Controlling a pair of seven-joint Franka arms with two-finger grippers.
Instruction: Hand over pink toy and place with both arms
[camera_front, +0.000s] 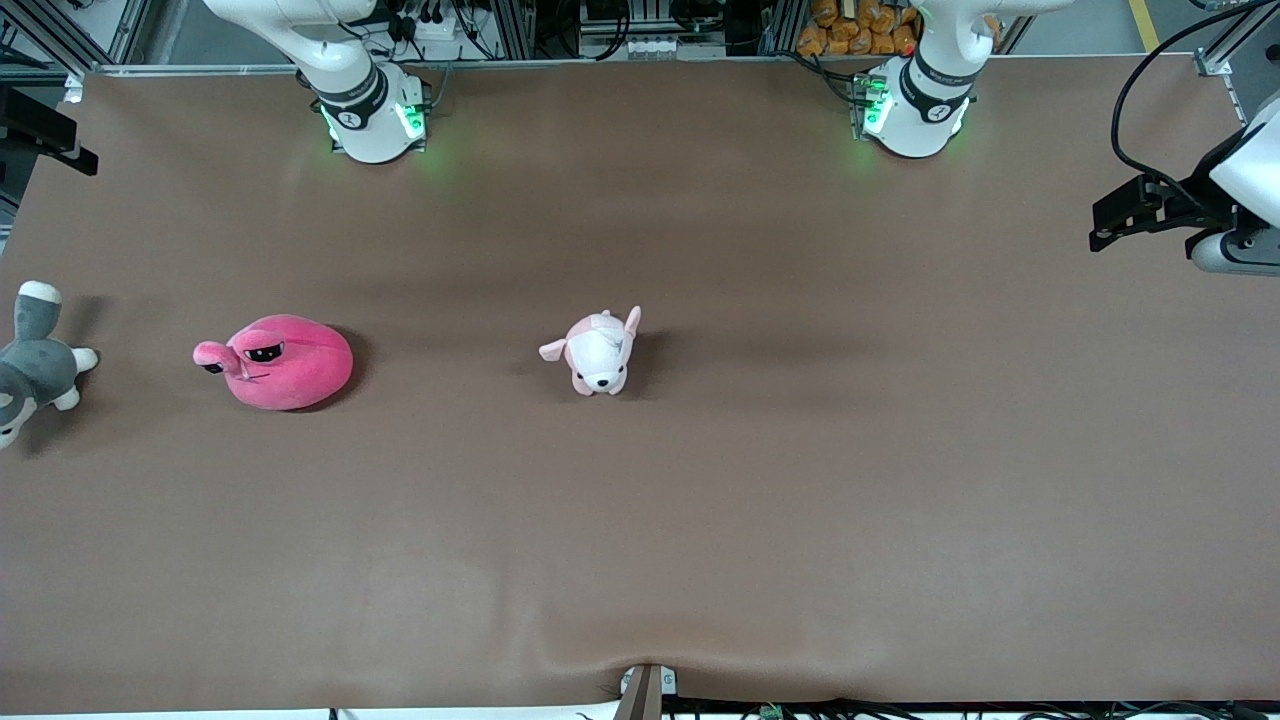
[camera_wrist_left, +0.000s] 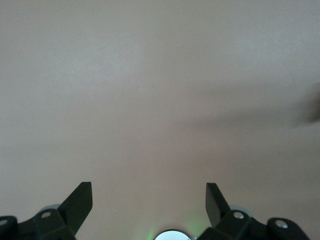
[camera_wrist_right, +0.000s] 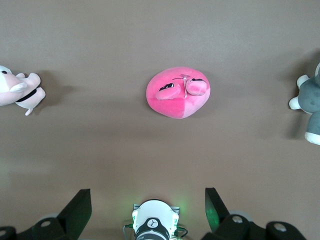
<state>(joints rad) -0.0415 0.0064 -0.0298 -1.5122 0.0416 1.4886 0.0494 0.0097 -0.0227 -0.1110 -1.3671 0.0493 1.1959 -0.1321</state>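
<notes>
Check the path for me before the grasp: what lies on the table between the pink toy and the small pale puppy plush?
Nothing: the front view shows bare brown table between the pink toy and the puppy plush.

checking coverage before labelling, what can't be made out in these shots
- Right claw: partly cut off at the front view's left edge; only its open fingertips show in its wrist view.
- Left claw: at the front view's edge by the left arm's end, partly cut off; its wrist view shows only bare table.
- Grey-and-white dog plush: cut by the frame edge in the front and right wrist views.
- Pink toy: underside hidden against the table.
</notes>
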